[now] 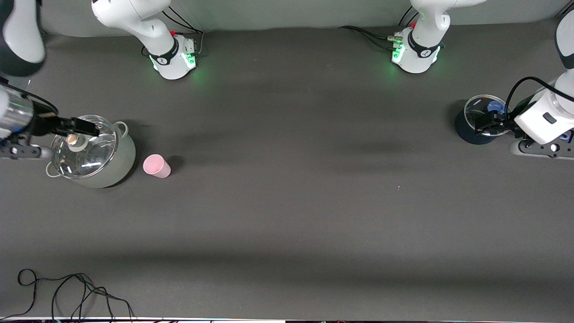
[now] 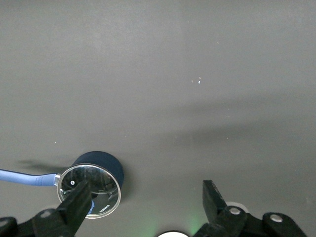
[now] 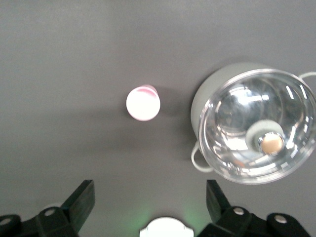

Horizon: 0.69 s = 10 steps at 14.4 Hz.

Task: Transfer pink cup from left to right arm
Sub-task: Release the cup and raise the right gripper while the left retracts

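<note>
The pink cup stands on the table beside a pale green pot, on the side toward the left arm's end; it also shows in the right wrist view. My right gripper hangs high up, to the side of the pot, open and empty, as its wrist view shows. My left gripper is at the other end of the table high up, to the side of a dark blue pan, open and empty, as its wrist view shows. The cup is not in the left wrist view.
The pale green pot with a glass lid and knob also shows in the right wrist view. A dark blue pan with a glass lid and blue handle stands at the left arm's end. A black cable lies at the table's near edge.
</note>
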Motion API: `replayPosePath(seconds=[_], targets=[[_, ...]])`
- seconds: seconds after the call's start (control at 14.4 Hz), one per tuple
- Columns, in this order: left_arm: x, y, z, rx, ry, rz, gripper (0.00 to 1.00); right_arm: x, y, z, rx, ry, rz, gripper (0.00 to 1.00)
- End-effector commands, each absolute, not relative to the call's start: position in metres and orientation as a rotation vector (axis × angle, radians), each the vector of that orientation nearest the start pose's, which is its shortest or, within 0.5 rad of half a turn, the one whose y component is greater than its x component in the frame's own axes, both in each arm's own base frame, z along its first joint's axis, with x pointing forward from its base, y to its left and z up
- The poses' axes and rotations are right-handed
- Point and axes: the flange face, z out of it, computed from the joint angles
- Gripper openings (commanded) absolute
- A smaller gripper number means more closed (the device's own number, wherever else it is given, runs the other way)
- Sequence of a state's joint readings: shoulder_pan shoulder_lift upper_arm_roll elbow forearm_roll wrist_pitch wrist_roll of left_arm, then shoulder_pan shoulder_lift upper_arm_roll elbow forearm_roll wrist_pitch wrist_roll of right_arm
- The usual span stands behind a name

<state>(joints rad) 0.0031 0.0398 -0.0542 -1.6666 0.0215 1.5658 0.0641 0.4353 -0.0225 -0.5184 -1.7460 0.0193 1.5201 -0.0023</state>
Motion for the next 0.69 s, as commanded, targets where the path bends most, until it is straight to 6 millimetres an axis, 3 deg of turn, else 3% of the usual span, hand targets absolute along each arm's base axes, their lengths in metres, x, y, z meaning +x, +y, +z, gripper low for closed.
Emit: replayPosePath(seconds=[0.0, 0.28, 0.62], targets=[[0.562, -0.03, 0.559, -3.109, 0.169, 0.203, 1.0, 0.51, -0.061, 0.59, -3.081, 0.1, 0.266, 1.0], [0.563, -0.026, 0.561, -3.146, 0.146, 0.198, 1.0, 0.508, -0.06, 0.606, -3.092, 0.089, 0.224, 1.0], [0.564, -0.024, 0.571, -3.148, 0.134, 0.169, 1.0, 0.54, -0.03, 0.621, -3.173, 0.038, 0.164, 1.0]])
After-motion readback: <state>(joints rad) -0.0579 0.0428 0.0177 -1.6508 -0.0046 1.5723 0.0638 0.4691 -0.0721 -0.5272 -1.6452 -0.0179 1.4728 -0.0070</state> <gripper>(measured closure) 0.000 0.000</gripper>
